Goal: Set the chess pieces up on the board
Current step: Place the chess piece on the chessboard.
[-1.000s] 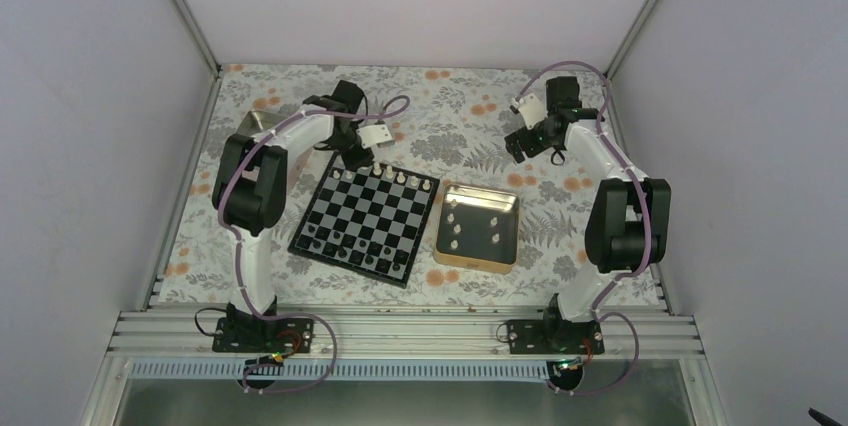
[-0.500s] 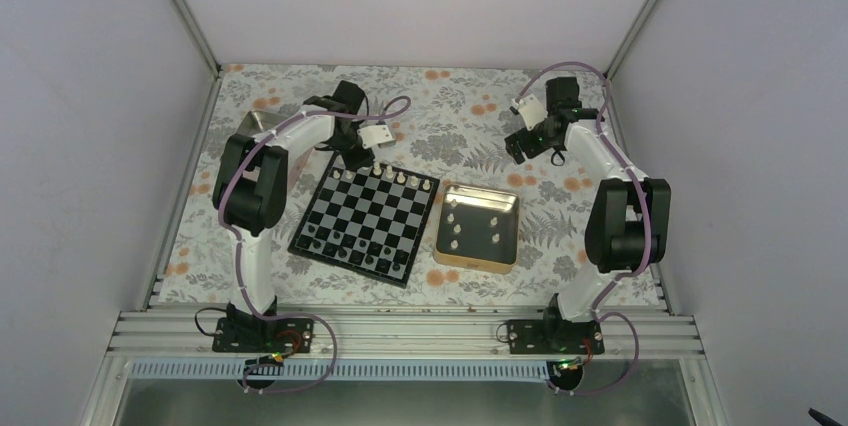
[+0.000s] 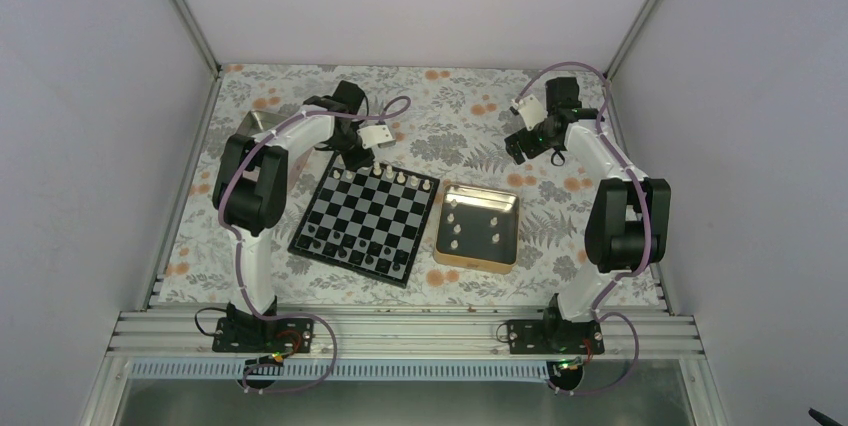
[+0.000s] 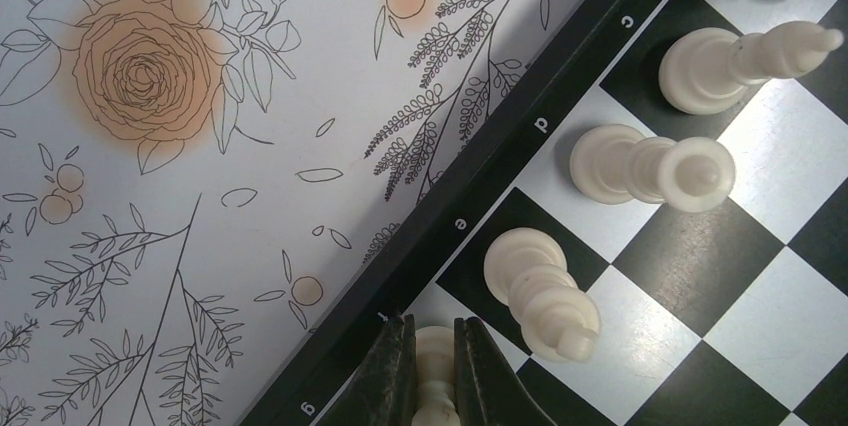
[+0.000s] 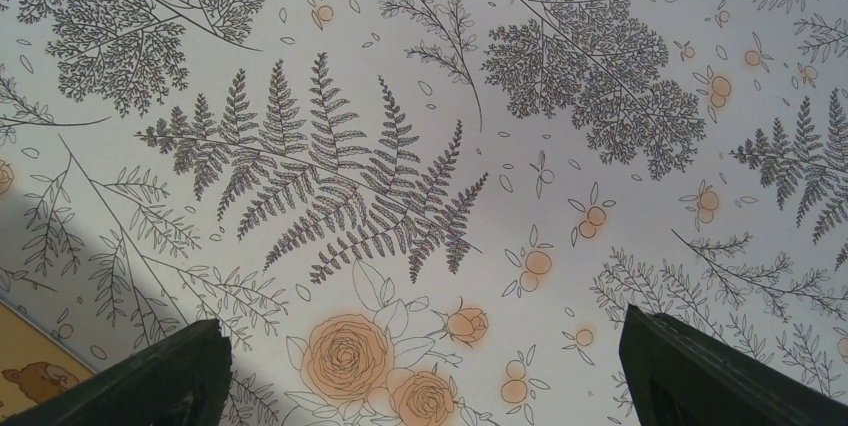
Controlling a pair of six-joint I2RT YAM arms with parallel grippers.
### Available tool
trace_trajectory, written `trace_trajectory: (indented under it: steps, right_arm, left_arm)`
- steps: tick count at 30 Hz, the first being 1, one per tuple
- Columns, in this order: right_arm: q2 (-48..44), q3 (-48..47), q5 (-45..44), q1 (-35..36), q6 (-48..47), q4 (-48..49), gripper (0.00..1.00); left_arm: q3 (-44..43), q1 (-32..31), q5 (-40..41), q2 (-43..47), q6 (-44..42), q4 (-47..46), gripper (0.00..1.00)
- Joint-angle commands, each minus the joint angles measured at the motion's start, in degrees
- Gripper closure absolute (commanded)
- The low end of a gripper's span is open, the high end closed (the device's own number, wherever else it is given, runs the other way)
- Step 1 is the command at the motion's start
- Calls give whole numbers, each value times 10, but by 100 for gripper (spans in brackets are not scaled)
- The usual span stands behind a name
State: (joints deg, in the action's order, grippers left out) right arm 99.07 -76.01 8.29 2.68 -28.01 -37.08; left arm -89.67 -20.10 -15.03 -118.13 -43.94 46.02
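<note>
Inspecting the gold square tin (image 3: 479, 193), we find several cream chessmen (image 3: 456, 230) inside; left gripper (image 4: 434, 371) clamps one cream chessman (image 4: 435, 338), right gripper (image 5: 425, 356) jaws apart.

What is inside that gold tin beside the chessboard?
Six small white chess pieces sit scattered on the floor of the gold tin, too small to tell which kinds. Nothing covers them; the near wall may hide a strip of floor.
</note>
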Motion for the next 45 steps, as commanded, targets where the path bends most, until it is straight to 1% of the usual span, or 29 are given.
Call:
trace_trajectory:
  steps: [1, 12, 22, 28, 34, 38, 42, 45]
  right_arm:
    - [7, 4, 3, 5, -6, 1, 0]
    - [9, 4, 3, 6, -6, 0, 0]
    - [8, 6, 5, 6, -7, -1, 0]
    - [9, 5, 7, 6, -8, -3, 0]
    - [8, 5, 7, 6, -8, -3, 0]
    - [7, 4, 8, 6, -8, -3, 0]
    - [7, 4, 8, 6, -8, -5, 0]
    - [6, 4, 7, 6, -9, -4, 0]
  left_arm:
    - [9, -2, -1, -2, -2, 6, 93]
    - [13, -2, 1, -2, -4, 5, 92]
    - [6, -3, 3, 0, -2, 1, 79]
    - [-2, -3, 11, 13, -1, 2, 76]
    - [-30, -3, 24, 26, -3, 15, 75]
    - [-65, -4, 28, 31, -5, 33, 75]
    - [-107, -5, 49, 37, -12, 64, 75]
    - [-146, -8, 42, 42, -17, 108, 75]
